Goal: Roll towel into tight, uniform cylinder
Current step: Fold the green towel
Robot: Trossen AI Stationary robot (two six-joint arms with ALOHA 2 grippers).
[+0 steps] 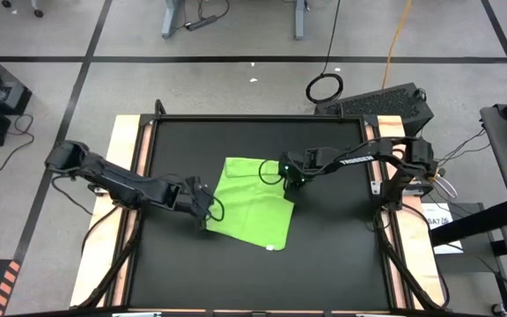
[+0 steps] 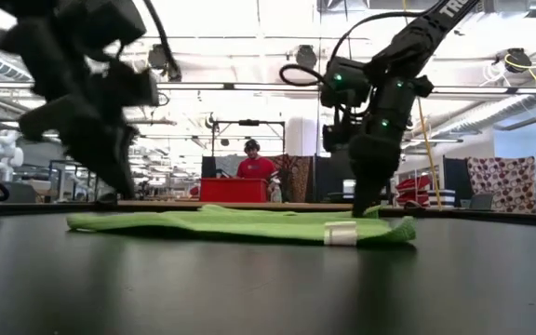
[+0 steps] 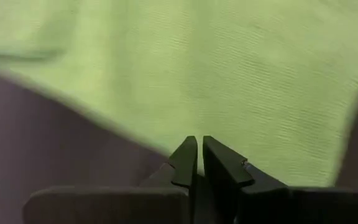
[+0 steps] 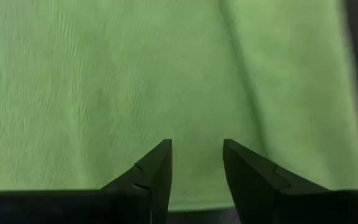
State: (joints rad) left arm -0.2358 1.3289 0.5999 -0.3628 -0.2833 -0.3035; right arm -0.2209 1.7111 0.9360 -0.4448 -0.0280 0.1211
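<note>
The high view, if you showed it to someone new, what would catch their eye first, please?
The lime-green towel stands out at once: it lies spread flat on the black table, not yet rolled, with a small white tag at its near edge. Both dark arms bend in over it, the left gripper shut at its left edge and the right gripper open over its far right corner.

Left hand (image 3: 197, 163), fingers together, over lime-green towel (image 3: 229, 74) edge on dark table (image 3: 36, 137)
</note>
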